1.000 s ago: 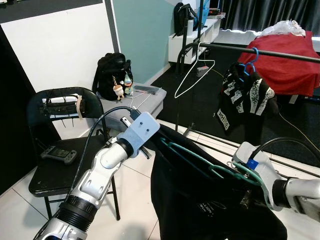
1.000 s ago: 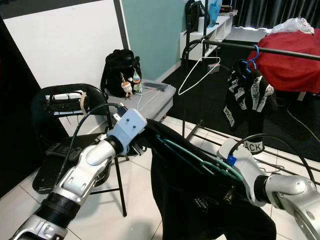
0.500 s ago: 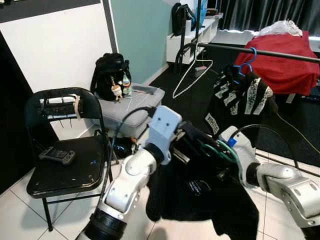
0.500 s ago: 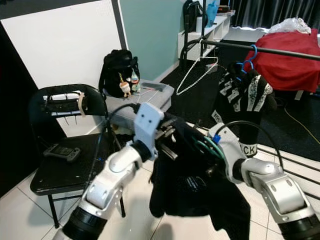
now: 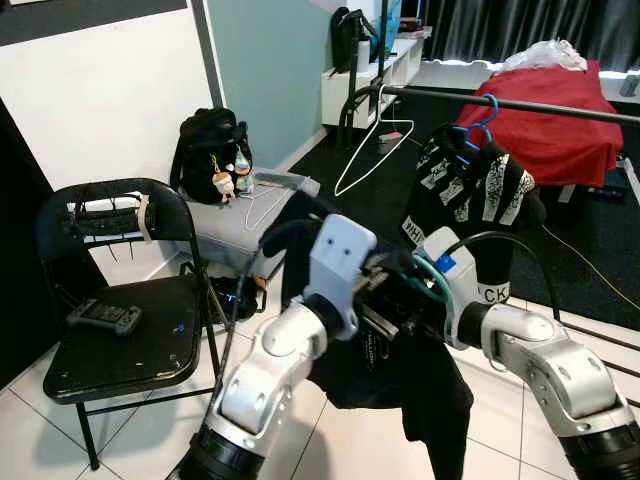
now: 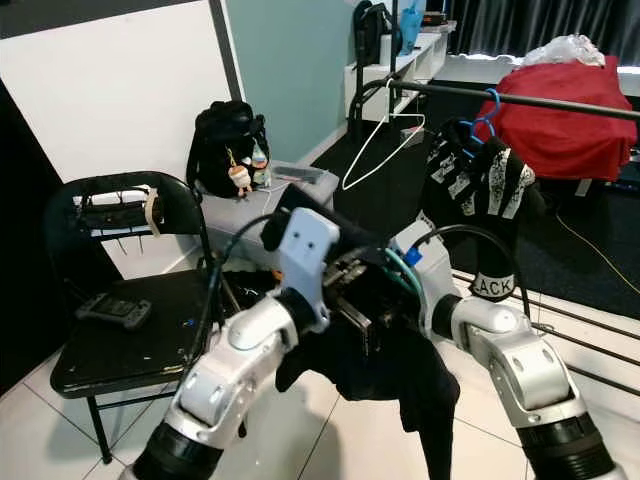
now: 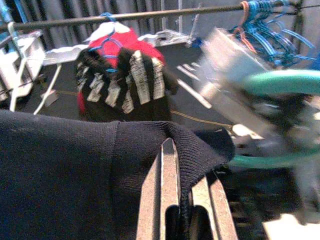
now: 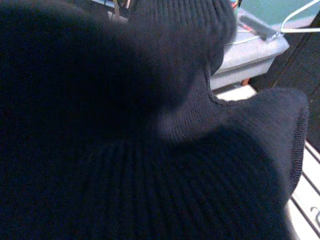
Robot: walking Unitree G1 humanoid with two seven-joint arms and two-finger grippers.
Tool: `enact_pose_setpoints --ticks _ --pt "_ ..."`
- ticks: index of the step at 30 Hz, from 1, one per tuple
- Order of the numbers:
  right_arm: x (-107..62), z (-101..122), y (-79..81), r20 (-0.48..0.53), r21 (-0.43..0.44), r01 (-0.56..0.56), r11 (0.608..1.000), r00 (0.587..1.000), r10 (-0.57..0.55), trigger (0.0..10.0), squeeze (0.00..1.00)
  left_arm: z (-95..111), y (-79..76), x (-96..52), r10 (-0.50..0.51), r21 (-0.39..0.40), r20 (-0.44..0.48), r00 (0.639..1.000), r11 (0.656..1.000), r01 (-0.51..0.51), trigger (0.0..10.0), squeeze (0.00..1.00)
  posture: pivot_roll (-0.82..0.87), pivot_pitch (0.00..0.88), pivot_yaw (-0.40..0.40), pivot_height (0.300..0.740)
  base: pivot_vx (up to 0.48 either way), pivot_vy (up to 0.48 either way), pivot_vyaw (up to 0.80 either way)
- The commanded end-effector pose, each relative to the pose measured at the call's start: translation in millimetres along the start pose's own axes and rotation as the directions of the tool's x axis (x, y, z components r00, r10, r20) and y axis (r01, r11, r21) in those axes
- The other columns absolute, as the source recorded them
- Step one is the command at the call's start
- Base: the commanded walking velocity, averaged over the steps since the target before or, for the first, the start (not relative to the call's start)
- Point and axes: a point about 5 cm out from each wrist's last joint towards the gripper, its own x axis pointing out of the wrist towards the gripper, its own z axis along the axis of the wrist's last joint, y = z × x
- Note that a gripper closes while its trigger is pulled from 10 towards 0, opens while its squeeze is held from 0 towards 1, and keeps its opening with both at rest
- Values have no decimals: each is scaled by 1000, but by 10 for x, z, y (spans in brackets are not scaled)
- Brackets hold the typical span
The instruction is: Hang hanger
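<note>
A black knit garment point(image 5: 400, 370) hangs on a green hanger point(image 5: 432, 280), held up between my two arms in front of me. My left gripper point(image 7: 184, 167) is shut on a fold of the garment's ribbed edge. Right beside it my right gripper point(image 6: 402, 288) is shut on the green hanger point(image 7: 280, 85), and the black fabric drapes over it. Beyond them runs the dark clothes rail point(image 5: 520, 103). On it hang a white wire hanger point(image 5: 375, 140) and a black-and-white garment point(image 5: 470, 185) on a blue hanger.
A red cloth point(image 5: 555, 120) lies behind the rail. At my left a black folding chair point(image 5: 60, 370) bears a game controller point(image 5: 103, 316). A black backpack point(image 5: 208, 150) sits on a grey box point(image 5: 240, 215). The rack's base bars point(image 6: 590, 330) cross the floor at the right.
Both arms rose and came together, bunching the black garment, which was spread wide between them a second ago. The grippers now sit closer to the rail. The camera shifted slightly.
</note>
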Motion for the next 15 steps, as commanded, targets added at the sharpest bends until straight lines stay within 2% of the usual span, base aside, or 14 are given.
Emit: enact_pose_setpoints --ticks 1,2,3,5,6,7,8,11,12,13,14,15 --pt "24 202 10 110 -24 -2 1000 994 5 10000 0 -60 -88 -11 -61 -20 -32 998 998 60 10000 1000 -199 0 40 740 0 0 0" --pt "24 202 10 110 -24 -2 1000 994 5 10000 0 -60 -88 -11 -61 -20 -32 998 998 60 10000 1000 -199 0 40 740 0 0 0" --pt "17 240 -11 144 -14 13 1000 989 -11 10000 0 -99 -75 -71 -118 3 -70 991 993 119 10000 1000 -201 0 41 740 0 0 0" --pt "17 240 -11 144 -14 13 1000 989 -11 10000 0 -99 -75 -71 -118 3 -70 991 993 119 10000 1000 -201 0 41 740 0 0 0" --pt "-9 256 -38 166 -6 22 1000 986 -21 10000 0 -119 12 -168 -164 13 -112 980 986 167 10000 1000 -202 0 40 740 0 0 0" --pt "-9 256 -38 166 -6 22 1000 986 -21 10000 0 -119 12 -168 -164 13 -112 980 986 167 10000 1000 -202 0 40 740 0 0 0" --pt "-49 247 -62 175 -2 18 1000 984 -18 10000 0 -89 142 -267 -189 18 -139 972 981 193 10000 1000 -196 0 38 740 0 0 0" --pt "-49 247 -62 175 -2 18 1000 984 -18 10000 0 -89 142 -267 -189 18 -139 972 981 193 10000 1000 -196 0 38 740 0 0 0" --pt "-126 215 -77 179 7 -12 1000 984 11 10000 0 32 332 -379 -203 29 -137 970 978 208 10000 1000 -191 0 36 740 0 0 0" --pt "-126 215 -77 179 7 -12 1000 984 11 10000 0 32 332 -379 -203 29 -137 970 978 208 10000 1000 -191 0 36 740 0 0 0" --pt "-241 164 -103 181 21 -59 998 982 54 10000 0 243 512 -480 -216 38 -97 972 975 220 10000 1000 -185 0 34 740 0 0 0" --pt "-241 164 -103 181 21 -59 998 982 54 10000 0 243 512 -480 -216 38 -97 972 975 220 10000 1000 -185 0 34 740 0 0 0"
